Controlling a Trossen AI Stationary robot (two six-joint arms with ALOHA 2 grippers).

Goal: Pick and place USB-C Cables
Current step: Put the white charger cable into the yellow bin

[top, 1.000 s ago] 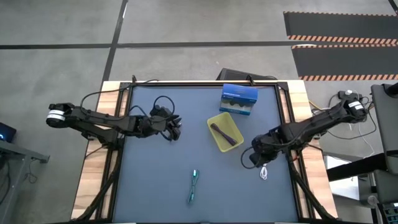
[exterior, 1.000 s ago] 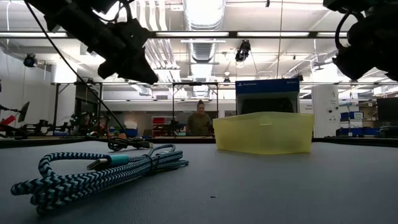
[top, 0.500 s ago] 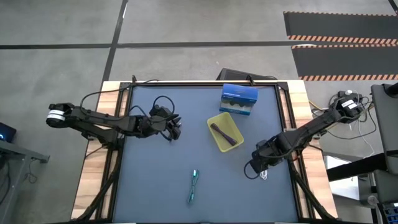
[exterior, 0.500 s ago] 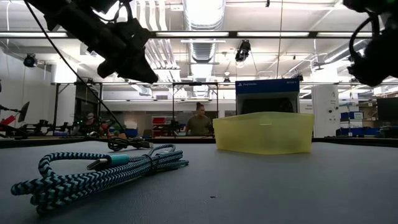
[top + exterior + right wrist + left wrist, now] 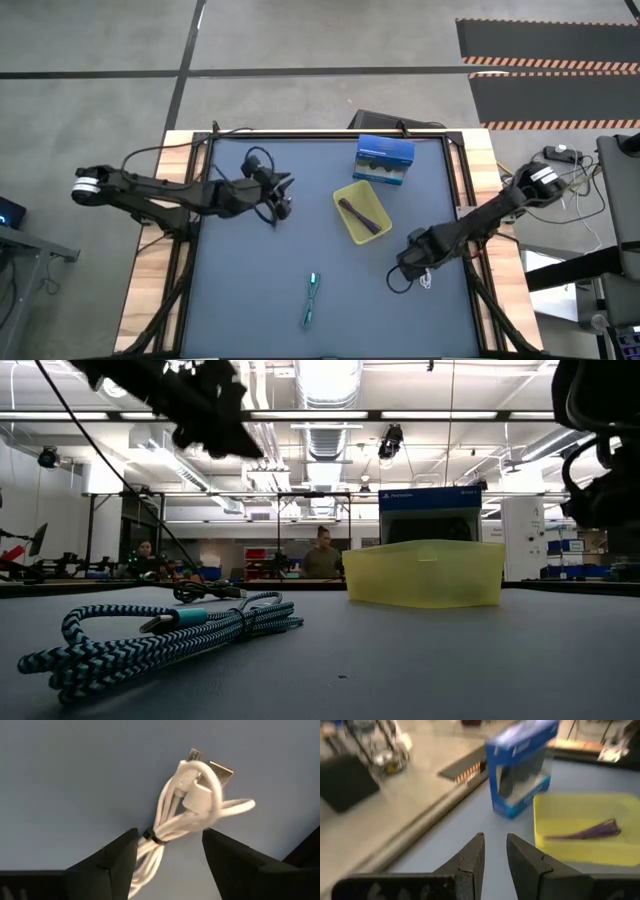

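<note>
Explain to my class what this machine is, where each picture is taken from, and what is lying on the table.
Two dark robot arms work at a blue-grey table. One picture looks straight down, one looks level across the tabletop, and one camera sits on each wrist.

On the table: a teal cable, a white cable, a blue box, and a yellow bin holding a purple cable.

The right gripper is low over the white cable, fingers open on either side of it, not yet closed. The left gripper hangs slightly open above the table, holding nothing.
</note>
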